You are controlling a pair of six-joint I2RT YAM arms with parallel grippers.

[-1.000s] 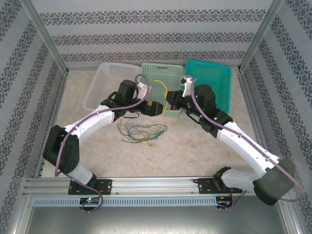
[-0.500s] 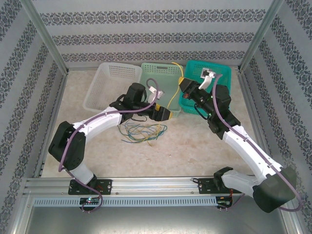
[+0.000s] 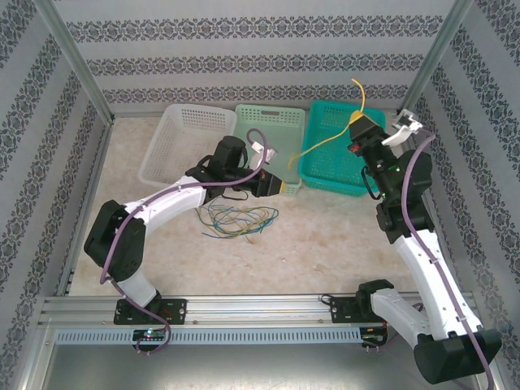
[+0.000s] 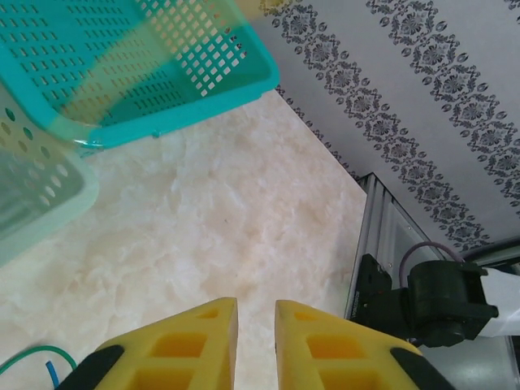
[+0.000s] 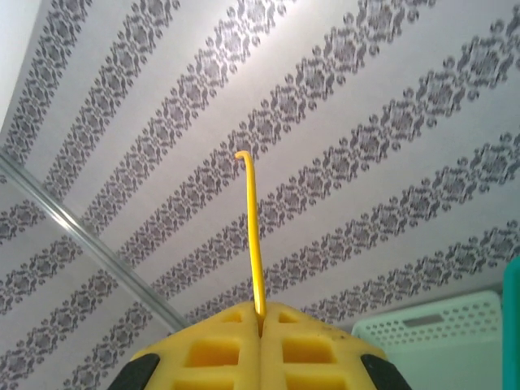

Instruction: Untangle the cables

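Yellow cable (image 5: pixel 253 236), clamped tight in right gripper (image 5: pixel 260 315)

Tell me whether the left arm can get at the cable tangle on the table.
Probably yes: the left gripper hangs just beyond the cable tangle, nothing lies between, and the right gripper holds a yellow cable well aside.

white basket (image 3: pixel 162 150), green basket (image 3: pixel 268 130), teal basket (image 3: pixel 325 166)

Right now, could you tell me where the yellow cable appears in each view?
Top external: the yellow cable runs from the right gripper leftward across the teal basket.
Left wrist: probably the blurred yellow band across that basket.
Right wrist: centre, rising from shut fingers.
Shared landmark: teal basket.
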